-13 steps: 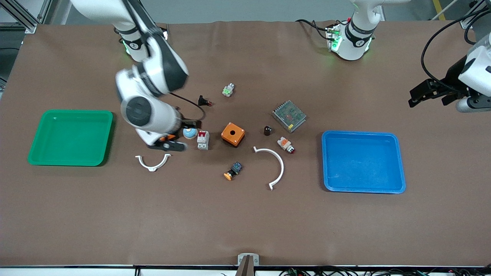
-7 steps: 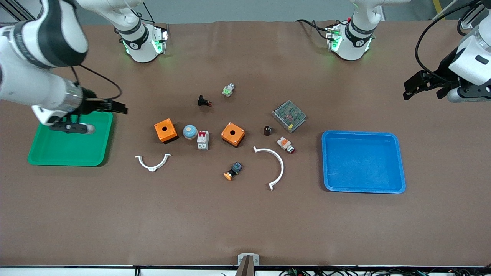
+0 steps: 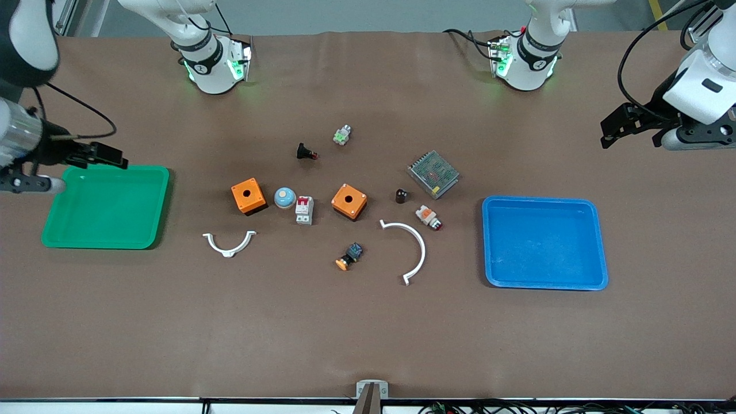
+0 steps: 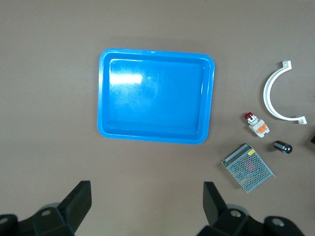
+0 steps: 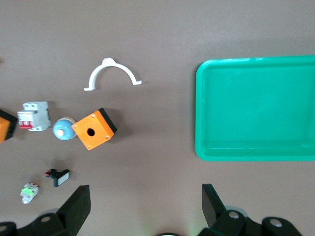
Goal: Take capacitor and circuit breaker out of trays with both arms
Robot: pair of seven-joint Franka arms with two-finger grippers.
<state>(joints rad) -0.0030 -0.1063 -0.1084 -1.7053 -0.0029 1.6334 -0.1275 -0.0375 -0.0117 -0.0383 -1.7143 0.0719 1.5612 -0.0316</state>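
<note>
The capacitor (image 3: 402, 196) is a tiny black cylinder lying beside the mesh box, and it also shows in the left wrist view (image 4: 283, 147). The breaker (image 3: 304, 210) is a white block with red levers between the two orange boxes, and it also shows in the right wrist view (image 5: 33, 115). My right gripper (image 3: 112, 156) is open and empty, up over the green tray's (image 3: 162, 207) farther edge (image 5: 146, 204). My left gripper (image 3: 607, 133) is open and empty, up over bare table past the blue tray (image 3: 600, 241), at the left arm's end (image 4: 147, 201).
Two orange boxes (image 3: 248, 196) (image 3: 349, 201), a blue round button (image 3: 284, 197), a mesh box (image 3: 433, 173), a white-and-orange button (image 3: 428, 217), a black flared part (image 3: 306, 152), a green-white part (image 3: 342, 135), an orange-black part (image 3: 349, 256) and two white curved clips (image 3: 230, 242) (image 3: 411, 250) lie mid-table.
My right arm has swung from the orange box beside the breaker out past the green tray, leaving that box on the table. My left gripper has shifted slightly.
</note>
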